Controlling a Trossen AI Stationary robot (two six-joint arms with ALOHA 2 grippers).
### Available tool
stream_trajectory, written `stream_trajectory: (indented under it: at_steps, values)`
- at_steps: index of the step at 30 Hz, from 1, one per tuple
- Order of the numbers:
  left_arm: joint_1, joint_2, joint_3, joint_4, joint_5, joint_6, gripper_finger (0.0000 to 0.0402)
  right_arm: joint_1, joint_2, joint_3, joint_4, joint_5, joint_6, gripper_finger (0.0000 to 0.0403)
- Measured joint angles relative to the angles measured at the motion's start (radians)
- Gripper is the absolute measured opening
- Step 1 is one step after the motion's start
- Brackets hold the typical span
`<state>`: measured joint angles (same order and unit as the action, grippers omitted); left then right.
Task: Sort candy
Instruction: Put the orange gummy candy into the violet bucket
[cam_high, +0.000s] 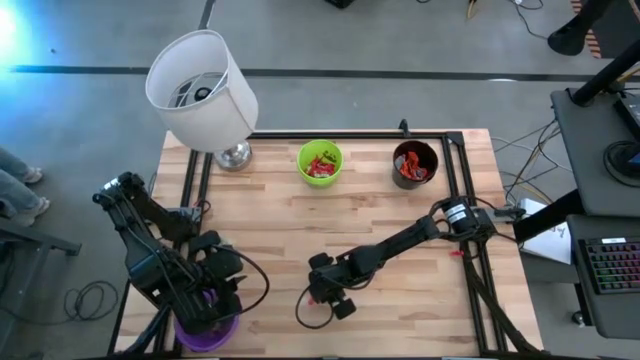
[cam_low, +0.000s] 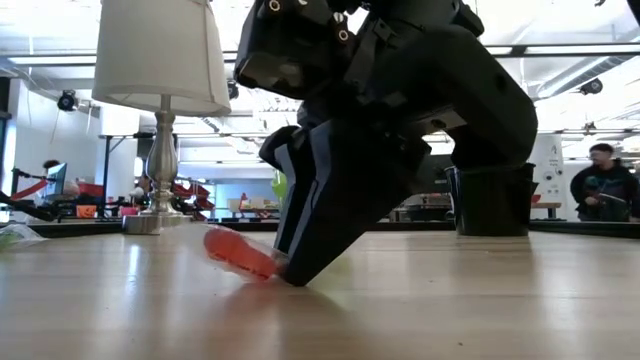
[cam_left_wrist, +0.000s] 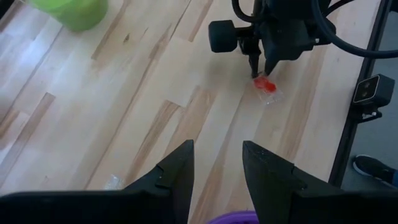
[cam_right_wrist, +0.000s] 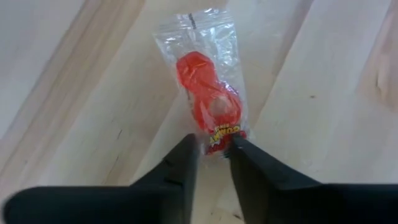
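Right gripper (cam_right_wrist: 213, 149): it is being held low over the table's front middle, its two dark fingers (cam_right_wrist: 180, 163) pinching one end of a clear-wrapped red candy (cam_right_wrist: 208, 99); the jaws are being kept narrow, closed on the wrapper's edge.
Candy in the grip: the packet is tilted, its free end raised off the wooden table (cam_high: 400, 215), most of it sticking out beyond the fingertips; in the low view its orange-red end (cam_low: 238, 252) is being pressed to the wood at the finger's tip.
Left gripper (cam_left_wrist: 216, 163): it is being held above the purple cup (cam_high: 207, 333) at the table's front left corner; the jaws are standing apart with nothing between them.
Sorted candy: red pieces are lying inside the green cup (cam_high: 320, 162) and inside the black cup (cam_high: 415, 163), both cups standing at the table's far edge.
Stray piece: a small clear wrapper (cam_left_wrist: 112, 182) is lying on the wood near the left gripper.
Lamp (cam_high: 203, 88): it is standing at the far left corner, its white shade tilted in the high view.
Background: a person (cam_low: 604, 186) is being seen in the room beyond the table.
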<state>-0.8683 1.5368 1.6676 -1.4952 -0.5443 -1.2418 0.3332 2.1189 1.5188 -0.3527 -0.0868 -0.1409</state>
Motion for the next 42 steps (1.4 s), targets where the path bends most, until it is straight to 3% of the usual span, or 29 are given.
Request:
stream_trajectory:
  at_steps: [6,15,30,36,42]
  values:
    - [0.0,0.0,0.0,0.0,0.0,0.002,0.0119,-0.002,0.002,0.0,0.002,0.002,0.037,0.0015]
    - [0.0,0.0,0.0,-0.001,0.0,0.002,0.0119,-0.005,-0.012,0.033,-0.074,-0.012,0.089,0.0008]
    - [0.009,0.0,0.0,0.003,0.001,0.004,0.0132,-0.005,-0.151,0.185,-0.176,-0.015,0.151,0.0008]
    - [0.029,0.02,0.0,0.045,-0.073,0.17,0.0163,-0.005,-0.16,0.322,-0.243,-0.015,0.167,0.0008]
    - [0.048,0.066,0.0,0.092,-0.079,0.382,0.0161,-0.007,-0.16,0.463,-0.326,-0.016,0.161,0.0008]
